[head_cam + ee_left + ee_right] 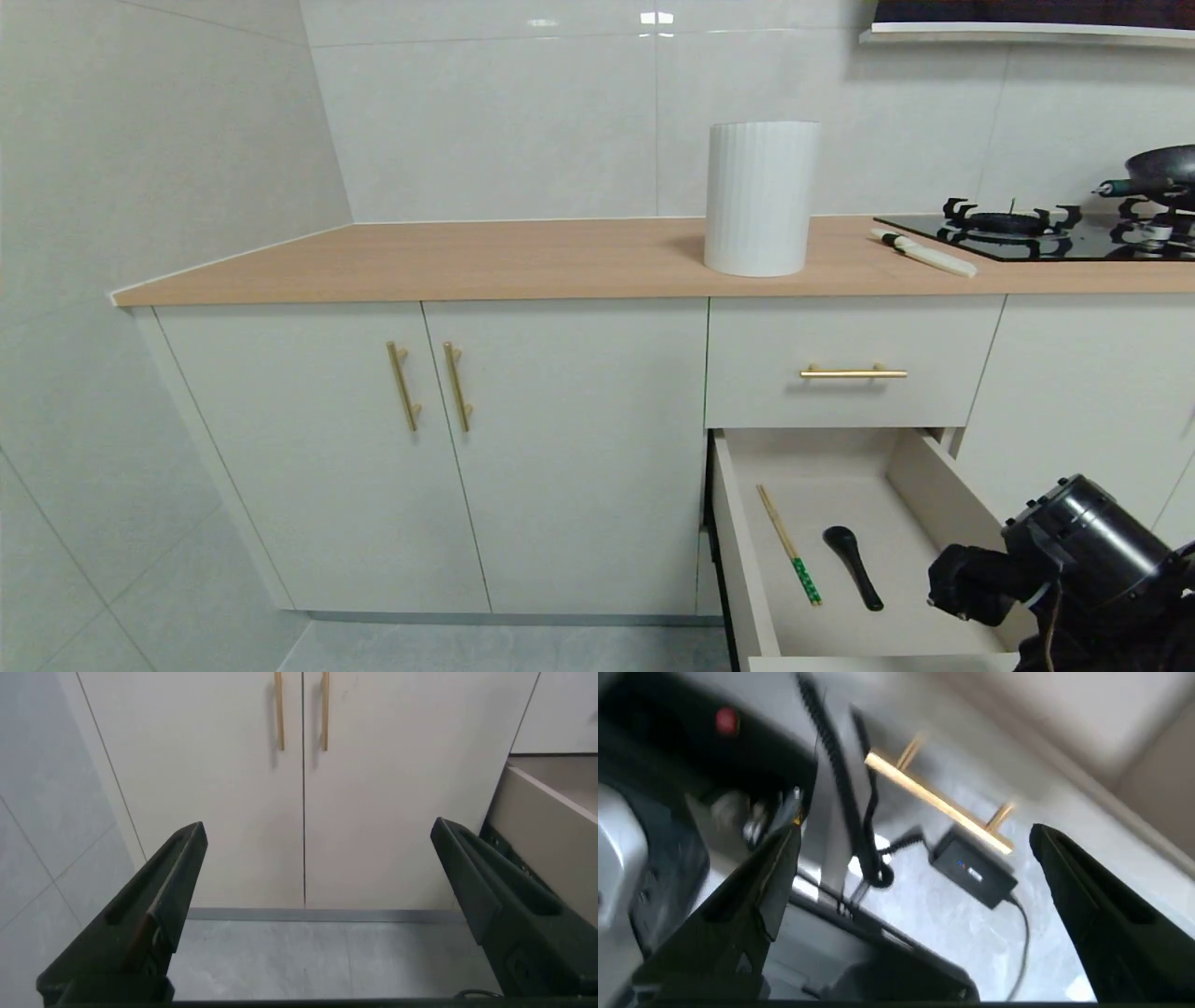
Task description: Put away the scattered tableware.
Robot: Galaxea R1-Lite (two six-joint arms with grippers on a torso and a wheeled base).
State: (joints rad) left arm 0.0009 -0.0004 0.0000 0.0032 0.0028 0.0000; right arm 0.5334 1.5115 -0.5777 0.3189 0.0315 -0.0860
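The counter point(467, 261) is seen across the middle, and the drawer point(739, 551) is pulled open at the lower right. The left gripper point(318, 835) and right gripper point(915, 833) are spread wide, with nothing held. A long white piece point(926, 253) is left at the upper right, on the counter. It is likely light, hard and slippery, and best taken at its middle.

head cam: high, facing forward and down, mid-range on table point(523, 261), cabinet doors point(429, 448), open drawer point(742, 551) | left wrist cam: low, level, close to same doors, drawer side at frame edge | right wrist cam: tilted, close on a gold handle point(938, 801), blurred
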